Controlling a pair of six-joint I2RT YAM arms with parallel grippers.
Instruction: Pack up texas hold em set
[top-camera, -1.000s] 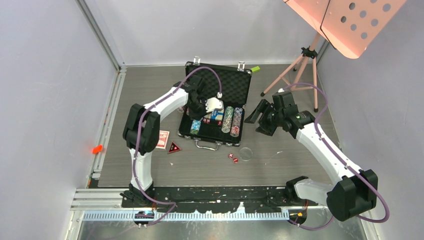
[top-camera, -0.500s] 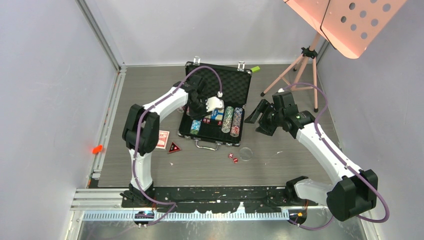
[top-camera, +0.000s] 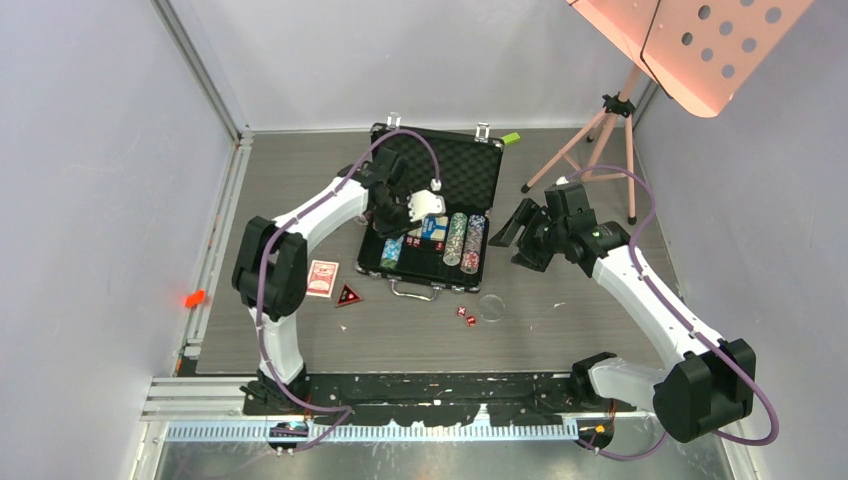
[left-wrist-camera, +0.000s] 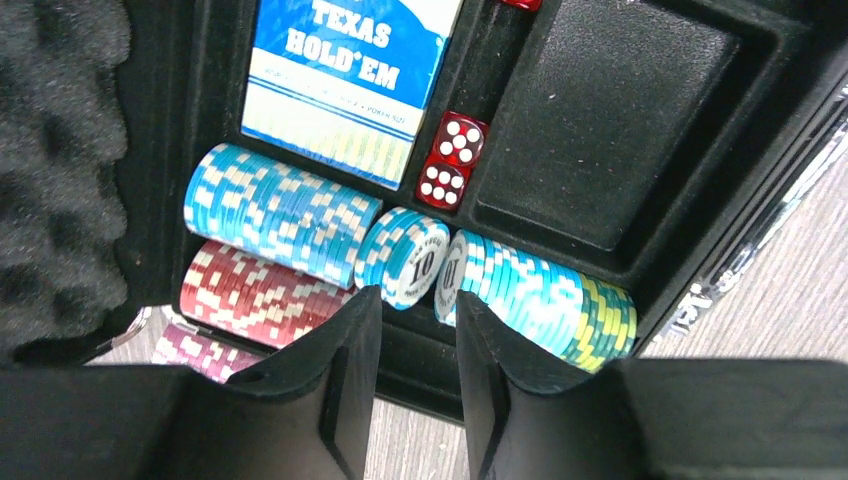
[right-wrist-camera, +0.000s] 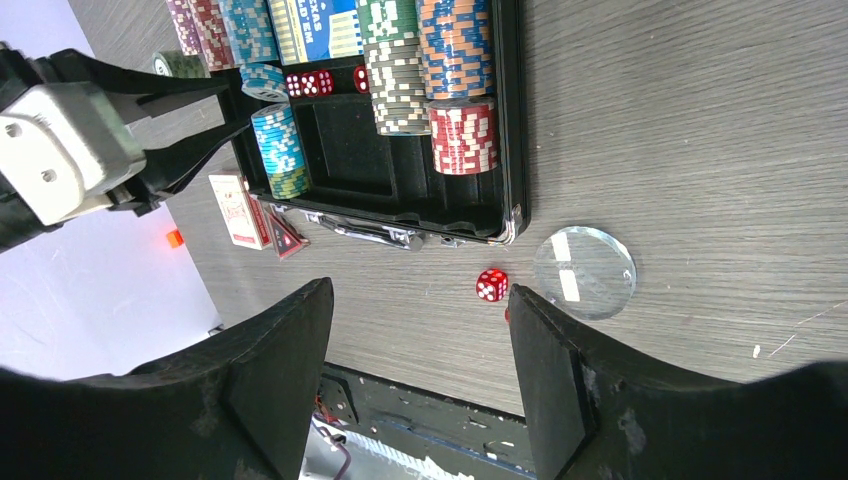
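My matt black plastic fingers (left-wrist-camera: 330, 400) above glossy striped chips (left-wrist-camera: 275, 215), translucent red dice (left-wrist-camera: 447, 160), dimpled foam lining (left-wrist-camera: 60, 150), matt moulded tray (left-wrist-camera: 620, 110), case (right-wrist-camera: 511, 120) with shiny metal trim, wood-grain table (left-wrist-camera: 790, 270).

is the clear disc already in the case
No, the clear disc lies on the table outside the briefcase.

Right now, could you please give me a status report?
Left claw open above chip stacks in briefcase. Right claw open, empty, beside it. Card deck, triangle, dice, disc on table outside.
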